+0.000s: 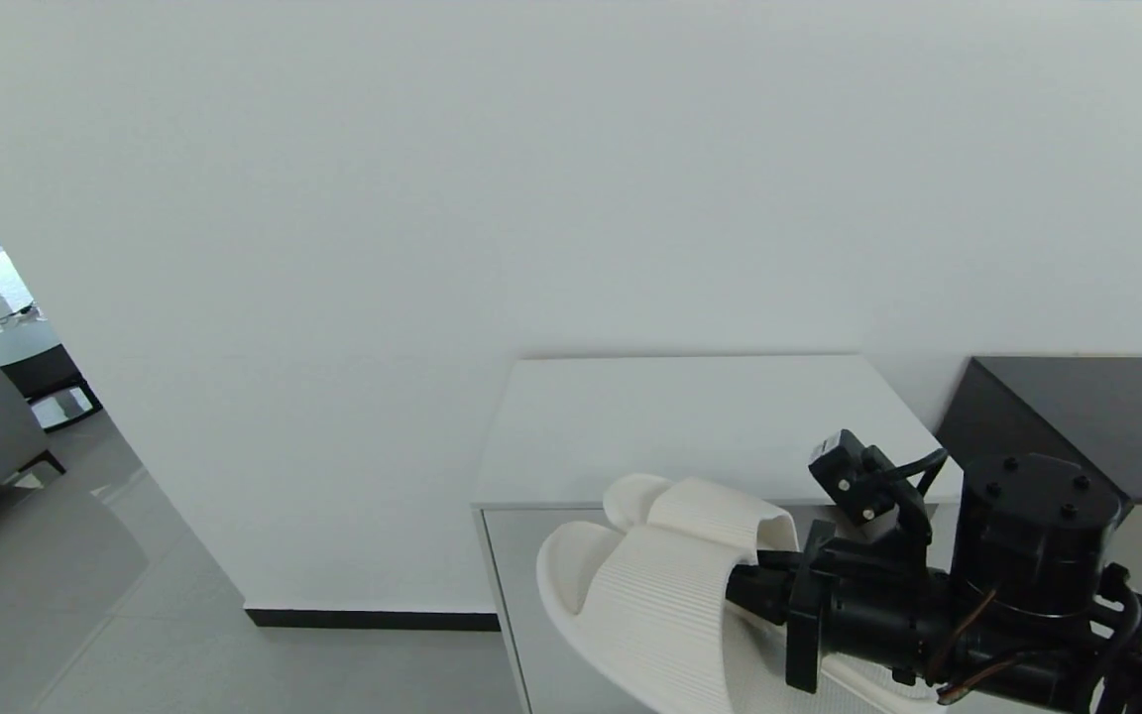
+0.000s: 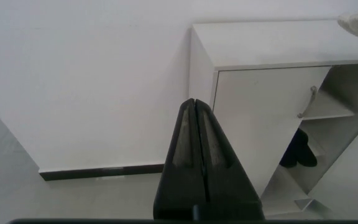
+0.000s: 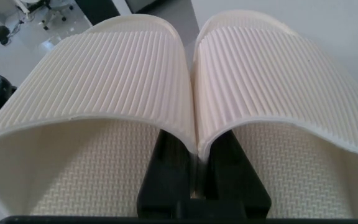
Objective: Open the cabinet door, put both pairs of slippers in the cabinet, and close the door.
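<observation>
Your left gripper point(image 2: 195, 111) is clenched on nothing, facing the cabinet point(image 2: 272, 43). My guess is it's free for the door-closing step. The cabinet stands open, and a dark pair point(image 2: 299, 152), probably slippers, sits on a lower shelf point(image 2: 291, 186) inside. The white slippers point(image 1: 665, 605) are held up in front of the cabinet by your right gripper point(image 3: 196, 146). It has one finger in each slipper, pinching the two inner strap walls together so both travel as one.

In the lower right, the right gripper point(image 1: 751, 587) is tucked under the straps of the white slippers point(image 1: 650, 595), seemingly clamping both, in front of the white cabinet point(image 1: 690, 426). A dark surface point(image 1: 1106, 416) lies at the right edge.
</observation>
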`<state>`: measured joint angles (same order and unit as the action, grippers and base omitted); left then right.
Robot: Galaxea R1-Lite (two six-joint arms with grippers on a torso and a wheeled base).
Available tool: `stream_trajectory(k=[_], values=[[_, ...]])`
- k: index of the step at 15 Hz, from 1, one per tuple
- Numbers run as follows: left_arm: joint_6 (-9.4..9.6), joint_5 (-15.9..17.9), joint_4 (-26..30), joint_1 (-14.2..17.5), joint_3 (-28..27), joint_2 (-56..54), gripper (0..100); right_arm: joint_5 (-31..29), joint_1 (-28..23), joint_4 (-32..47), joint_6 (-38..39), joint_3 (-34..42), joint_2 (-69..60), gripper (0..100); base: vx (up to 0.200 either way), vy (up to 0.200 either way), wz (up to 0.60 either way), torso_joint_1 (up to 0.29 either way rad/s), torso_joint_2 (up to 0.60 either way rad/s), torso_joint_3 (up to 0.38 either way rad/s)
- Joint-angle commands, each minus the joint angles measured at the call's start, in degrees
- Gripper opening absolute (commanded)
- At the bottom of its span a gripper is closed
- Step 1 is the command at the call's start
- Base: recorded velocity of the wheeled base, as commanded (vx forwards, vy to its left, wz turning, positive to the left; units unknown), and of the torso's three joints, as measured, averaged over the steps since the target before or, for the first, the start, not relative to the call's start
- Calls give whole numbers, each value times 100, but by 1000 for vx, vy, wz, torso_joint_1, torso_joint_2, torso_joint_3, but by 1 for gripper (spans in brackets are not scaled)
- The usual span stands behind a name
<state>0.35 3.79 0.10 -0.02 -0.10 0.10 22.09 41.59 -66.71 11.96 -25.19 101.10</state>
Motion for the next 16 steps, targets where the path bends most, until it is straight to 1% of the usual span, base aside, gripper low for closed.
stream_trajectory(k=[1,2,5,6,8,10,11,12,13,16], values=[[0,-1,-1,2,1,-1,0,-3,7,-9,-1,22,15,0,-200,0,0,2,7,-2],[9,-1,-1,2,1,-1,0,-3,7,0,-1,49,15,0,-200,0,0,-2,7,-2],[0,-1,-1,2,1,-1,0,15,7,-27,-18,146,94,0,0,0,0,0,0,0],[9,-10,-1,2,1,-1,0,103,-2,-53,-36,233,121,0,0,0,0,0,0,0],[17,-10,-1,2,1,-1,0,445,-11,-651,-36,541,279,0,0,0,0,0,0,0],[9,-45,-1,-6,1,-1,0,516,-11,-1345,-27,717,595,0,0,0,0,0,0,0],[9,-80,-1,2,1,-1,0,524,-11,-1521,-27,787,657,0,0,-200,0,7,-2,2],[9,-124,-1,2,1,-1,0,674,-20,-1951,-27,928,859,0,0,-200,0,-7,7,2],[9,-124,-1,2,1,-1,0,718,-11,-2136,-27,980,947,0,0,-200,0,-7,2,-2],[9,-124,-1,2,1,-1,0,727,-11,-2329,-45,1033,1096,0,0,-200,0,5,4,1]])
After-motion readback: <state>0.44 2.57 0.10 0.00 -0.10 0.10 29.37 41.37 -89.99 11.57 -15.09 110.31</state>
